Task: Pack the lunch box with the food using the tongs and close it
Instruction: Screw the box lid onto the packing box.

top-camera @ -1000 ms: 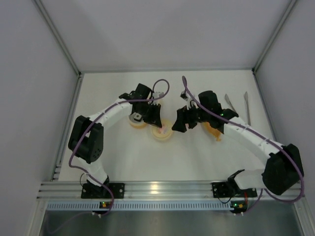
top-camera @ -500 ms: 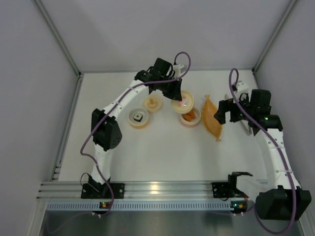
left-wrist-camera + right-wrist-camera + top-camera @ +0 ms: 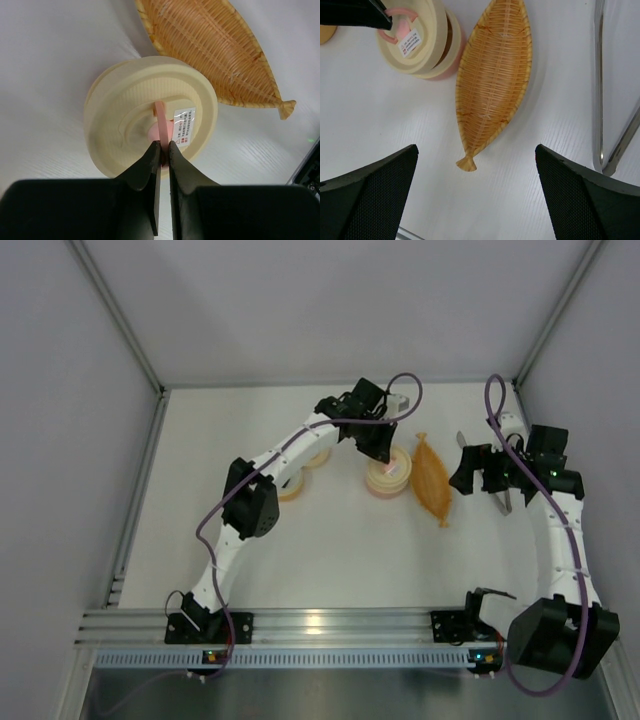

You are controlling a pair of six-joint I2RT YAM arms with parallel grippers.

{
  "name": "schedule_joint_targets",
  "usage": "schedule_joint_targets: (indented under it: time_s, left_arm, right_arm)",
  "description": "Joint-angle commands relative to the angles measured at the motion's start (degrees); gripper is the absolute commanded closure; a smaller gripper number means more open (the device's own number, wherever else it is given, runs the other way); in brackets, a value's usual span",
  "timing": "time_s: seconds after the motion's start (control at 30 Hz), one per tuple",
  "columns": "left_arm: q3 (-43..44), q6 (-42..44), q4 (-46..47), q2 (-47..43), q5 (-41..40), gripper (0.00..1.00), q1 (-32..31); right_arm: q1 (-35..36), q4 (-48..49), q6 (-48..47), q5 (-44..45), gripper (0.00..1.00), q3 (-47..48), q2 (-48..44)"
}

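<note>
Two claws at work: my left gripper (image 3: 162, 150) is pinched narrow on the pink tab (image 3: 161, 120) of the lid (image 3: 125, 110), which sits on the lunch box (image 3: 445, 70), contents hidden. My right gripper (image 3: 476, 150) hovers wide, holding nothing. Just ahead of it the woven basket (image 3: 495, 75) lies empty, tail toward the claw, long axis running away. To its right lie the tongs (image 3: 599, 100), joined end nearest.

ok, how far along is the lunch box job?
Done: the woven basket is empty and the tongs lie on the table, with the right gripper open. In hand: the left gripper pinches the pink tab of the lid, which sits seemingly off-centre on the lunch box. Left: seat it flush, let go.
</note>
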Motion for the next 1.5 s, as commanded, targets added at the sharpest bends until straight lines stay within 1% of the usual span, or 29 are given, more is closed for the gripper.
schedule_joint_targets:
  time_s: [0.0,0.1,0.27,0.43,0.83,1.03,1.13,1.2,1.3,1.47]
  left_arm:
    - [3.1,0.0,0.2,0.1,-2.3,1.00,0.5]
    - [3.1,0.3,0.7,0.4,-3.7,1.00,0.5]
    - [5.6,0.0,-0.1,2.3,-2.6,1.00,0.5]
    - [5.1,0.0,-0.7,2.9,-1.0,1.00,0.4]
    - [5.3,-0.7,-0.4,3.3,-0.2,1.00,0.4]
    - [6.4,-1.4,0.0,-1.0,1.0,1.00,0.4]
    - [5.6,-0.8,-0.8,-3.8,0.5,1.00,0.4]
    - [3.5,-1.2,-0.8,-5.6,0.8,1.00,0.4]
    - [1.7,-1.1,-1.1,-6.3,0.8,1.00,0.4]
    - [1.3,-0.9,-2.2,-5.4,1.7,1.00,0.4]
  right_arm:
    - [-0.9,-0.8,-1.3,-1.8,0.01,1.8,-0.1]
    - [-1.0,-0.6,-0.6,-3.4,0.00,1.4,0.5]
    - [-0.9,-0.6,-0.8,-3.7,0.01,0.5,0.4]
    - [-1.0,-0.4,-1.4,-3.7,0.00,0.2,0.8]
    - [-1.0,-0.2,-1.0,-4.5,0.00,-0.5,1.5]
    - [-1.0,-0.3,-0.7,-4.5,0.01,-1.0,0.6]
    - [-1.1,-0.2,-0.4,-4.5,0.01,-1.2,0.5]
    - [-1.0,0.1,-0.1,-4.7,0.01,-1.3,0.8]
    - [-1.0,0.4,0.4,-5.1,0.01,-1.1,1.3]
    - [-1.0,0.2,0.6,-5.1,0.01,-1.0,1.5]
